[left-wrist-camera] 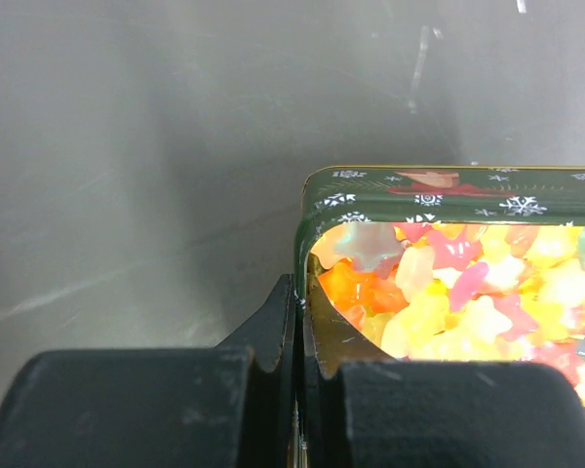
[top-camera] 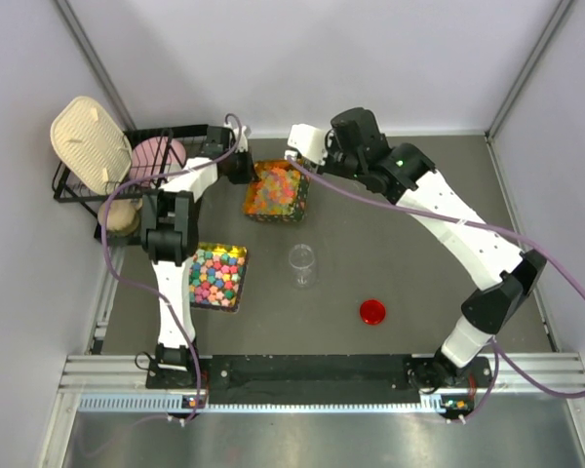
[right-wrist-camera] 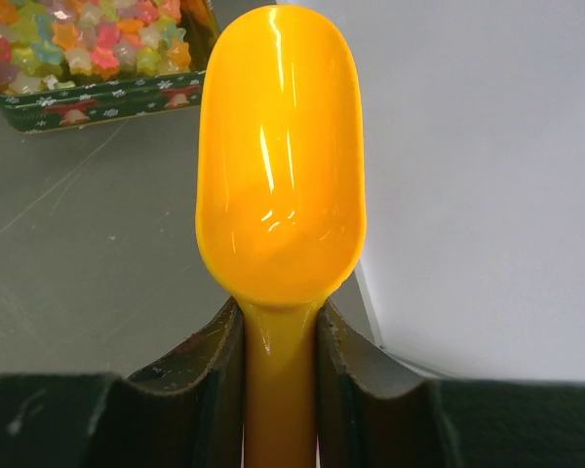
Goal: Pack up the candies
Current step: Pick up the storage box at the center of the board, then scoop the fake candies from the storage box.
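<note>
Two tins sit on the table in the top view: the green tin at the far middle, heaped with the candies, and a second tin of larger, bolder pieces nearer on the left. A clear jar stands near the green tin's near side, and a red lid lies apart to its right. The left gripper is at the green tin's far-left corner, and the right gripper hangs just beyond its far-right edge.

In the left wrist view the fingers are pressed onto the tin's side wall near a corner, one outside and one inside, with candies piled right beside the inner one.

In the right wrist view the fingers pinch the handle of a yellow scoop. Its bowl is empty and points past the tin toward the white wall.

The step in hand looks like the first scoop. It calls for bringing the bowl back over the tin, tipping its lip down and entering shallowly, well clear of the inner finger. Pushing toward the held wall lets the brace take the load, and a modest, level scoopful suits the jar's narrow mouth
</note>
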You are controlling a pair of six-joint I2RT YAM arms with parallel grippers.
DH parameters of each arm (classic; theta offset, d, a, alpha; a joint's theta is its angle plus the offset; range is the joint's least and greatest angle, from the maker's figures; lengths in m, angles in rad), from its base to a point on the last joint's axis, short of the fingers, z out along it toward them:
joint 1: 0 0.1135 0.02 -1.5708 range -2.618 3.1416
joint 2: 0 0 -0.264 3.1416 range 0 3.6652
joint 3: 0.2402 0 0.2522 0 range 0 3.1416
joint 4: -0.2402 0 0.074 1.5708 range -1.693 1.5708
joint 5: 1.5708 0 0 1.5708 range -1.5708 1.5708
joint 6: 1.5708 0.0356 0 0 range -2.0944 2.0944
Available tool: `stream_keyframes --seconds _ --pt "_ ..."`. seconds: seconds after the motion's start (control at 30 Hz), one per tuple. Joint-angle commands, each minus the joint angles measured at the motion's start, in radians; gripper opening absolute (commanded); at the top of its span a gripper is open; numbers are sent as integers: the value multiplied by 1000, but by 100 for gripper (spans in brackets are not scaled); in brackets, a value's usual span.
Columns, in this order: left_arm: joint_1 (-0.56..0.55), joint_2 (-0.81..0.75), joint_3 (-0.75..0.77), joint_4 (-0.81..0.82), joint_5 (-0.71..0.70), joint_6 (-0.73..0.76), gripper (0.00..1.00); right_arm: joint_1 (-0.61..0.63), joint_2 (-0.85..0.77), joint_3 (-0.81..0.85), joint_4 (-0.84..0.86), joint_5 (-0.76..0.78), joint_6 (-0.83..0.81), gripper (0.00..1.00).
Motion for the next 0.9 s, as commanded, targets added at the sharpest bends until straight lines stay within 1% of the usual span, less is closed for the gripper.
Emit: stream_keyframes --seconds 0.0,0.13,0.3,0.57,0.73,0.87 --pt "-16 -149 -2 103 -142 -6 0 25 37 59 -15 69 -28 0" --pt "-28 -166 3 40 -249 16 0 31 77 79 -32 95 -52 0" --pt "-38 -223 -95 94 -263 2 0 50 138 97 -39 148 -109 0" --pt "-99 -277 -150 92 -422 -9 0 65 270 160 -68 191 -181 0" --pt "-125 -292 -175 103 -423 -33 0 85 324 182 -104 201 -213 0" --pt "-127 -277 -143 72 -429 -36 0 97 347 166 -121 207 -240 0"
